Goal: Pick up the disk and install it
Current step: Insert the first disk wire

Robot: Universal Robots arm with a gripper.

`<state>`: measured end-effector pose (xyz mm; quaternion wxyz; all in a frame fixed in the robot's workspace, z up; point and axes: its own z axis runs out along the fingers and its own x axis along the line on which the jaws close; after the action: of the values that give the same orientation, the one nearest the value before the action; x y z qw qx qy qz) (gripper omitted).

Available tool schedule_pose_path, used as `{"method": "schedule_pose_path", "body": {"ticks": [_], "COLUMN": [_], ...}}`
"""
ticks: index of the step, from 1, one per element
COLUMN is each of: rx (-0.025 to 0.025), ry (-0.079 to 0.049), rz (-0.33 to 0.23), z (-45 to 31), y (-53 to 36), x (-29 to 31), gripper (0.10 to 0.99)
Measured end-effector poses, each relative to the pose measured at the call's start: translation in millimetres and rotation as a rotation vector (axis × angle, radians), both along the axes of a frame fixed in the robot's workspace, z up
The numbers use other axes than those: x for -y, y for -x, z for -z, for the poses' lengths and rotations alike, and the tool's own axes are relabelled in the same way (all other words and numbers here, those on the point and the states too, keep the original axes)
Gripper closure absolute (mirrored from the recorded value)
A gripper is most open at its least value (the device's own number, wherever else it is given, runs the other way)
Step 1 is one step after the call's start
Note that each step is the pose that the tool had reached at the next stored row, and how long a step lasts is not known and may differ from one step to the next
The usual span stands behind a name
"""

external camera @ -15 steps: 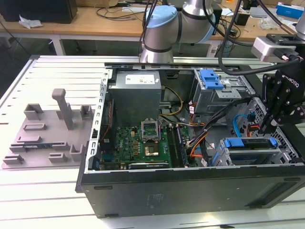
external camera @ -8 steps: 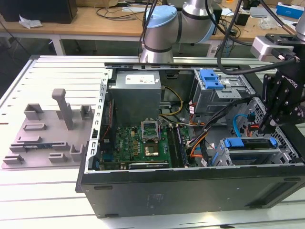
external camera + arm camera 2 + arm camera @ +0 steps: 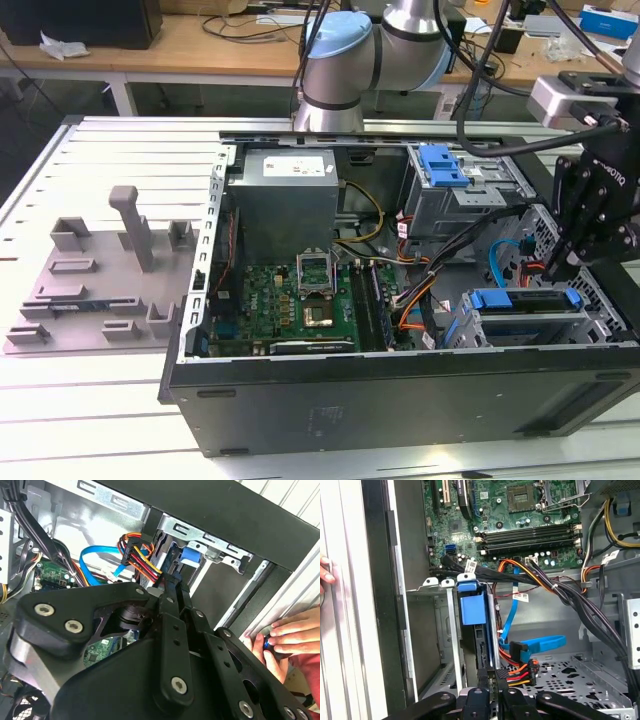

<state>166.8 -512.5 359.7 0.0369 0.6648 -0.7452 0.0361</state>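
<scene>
The disk (image 3: 522, 299) stands on edge in the drive cage (image 3: 500, 330) of the open computer case (image 3: 400, 400), at the exterior view's right. Its blue bracket (image 3: 472, 609) faces the first wrist view. The gripper (image 3: 552, 268) hangs just above the disk's end, jaws drawn together on something thin. White printed labels mark the power supply (image 3: 290, 200) and cable tags (image 3: 520, 597), too small to read. A person's hand (image 3: 285, 635) rests on the table (image 3: 100, 420) rail beside the case.
</scene>
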Motion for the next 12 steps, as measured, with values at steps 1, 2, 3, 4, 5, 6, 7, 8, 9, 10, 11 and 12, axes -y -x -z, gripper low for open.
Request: {"method": "schedule_pose_path", "body": {"ticks": [1, 2, 3, 4, 5, 6, 7, 8, 9, 10, 11, 12], "rx": [0.0000, 0.0000, 0.0000, 0.0000, 0.0000, 0.0000, 0.0000, 0.0000, 0.0000, 0.0000, 0.0000, 0.0000], "ry": [0.000, 0.000, 0.000, 0.000, 0.000, 0.000, 0.000, 0.000, 0.000, 0.000, 0.000, 0.000], "rz": [0.000, 0.000, 0.000, 0.000, 0.000, 0.000, 0.000, 0.000, 0.000, 0.000, 0.000, 0.000], "z": [0.0, 0.1, 0.1, 0.1, 0.2, 0.3, 0.4, 0.4, 0.5, 0.5, 0.6, 0.7], "y": [0.0, 0.0, 0.0, 0.0, 0.0, 0.0, 0.0, 0.1, 0.0, 0.0, 0.0, 0.0], "x": [0.1, 0.2, 0.2, 0.4, 0.6, 0.6, 0.6, 0.6, 0.6, 0.6, 0.6, 0.6], "gripper": [0.922, 0.922, 0.922, 0.922, 0.922, 0.922, 0.922, 0.922, 0.922, 0.922, 0.922, 0.922]}}
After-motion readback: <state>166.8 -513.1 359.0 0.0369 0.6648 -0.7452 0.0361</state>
